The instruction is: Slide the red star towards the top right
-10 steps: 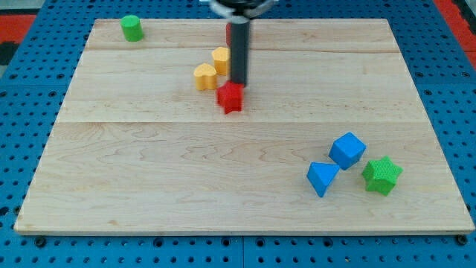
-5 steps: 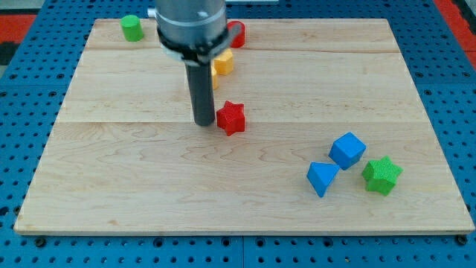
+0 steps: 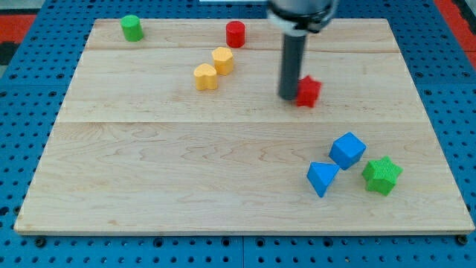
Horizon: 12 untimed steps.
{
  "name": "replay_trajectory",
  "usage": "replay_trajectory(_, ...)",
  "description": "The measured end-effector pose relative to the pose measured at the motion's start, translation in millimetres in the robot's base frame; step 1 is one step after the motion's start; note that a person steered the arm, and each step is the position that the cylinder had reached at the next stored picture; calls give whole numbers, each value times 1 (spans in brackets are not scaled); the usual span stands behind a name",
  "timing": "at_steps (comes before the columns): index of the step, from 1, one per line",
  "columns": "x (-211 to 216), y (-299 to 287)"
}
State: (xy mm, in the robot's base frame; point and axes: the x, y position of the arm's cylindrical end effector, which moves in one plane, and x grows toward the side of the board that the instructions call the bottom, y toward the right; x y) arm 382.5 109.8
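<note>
The red star (image 3: 308,91) lies on the wooden board (image 3: 149,171), right of centre in the upper half. My tip (image 3: 288,95) stands right against the star's left side, the dark rod rising from it toward the view's top. The star's left edge is partly hidden behind the rod.
A red cylinder (image 3: 236,33) sits near the top edge. Two yellow blocks (image 3: 222,59) (image 3: 205,76) lie left of my tip. A green cylinder (image 3: 132,27) is at the top left. A blue cube (image 3: 347,150), a blue wedge (image 3: 321,178) and a green star (image 3: 382,176) cluster at the lower right.
My tip went around to the star's left side and then swept right and slightly up. The red star slid with it, about a hundred pixels to the right and upward.
</note>
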Motion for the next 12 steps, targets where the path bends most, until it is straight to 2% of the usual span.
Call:
replay_trajectory(2, 39, 49)
replay_trajectory(4, -43, 27)
replay_trajectory(5, -50, 85)
replay_trajectory(6, -85, 85)
replay_trajectory(7, -91, 85)
replay_trajectory(8, -50, 102)
replay_trajectory(9, -49, 30)
replay_trajectory(11, -128, 37)
replay_trajectory(12, -82, 24)
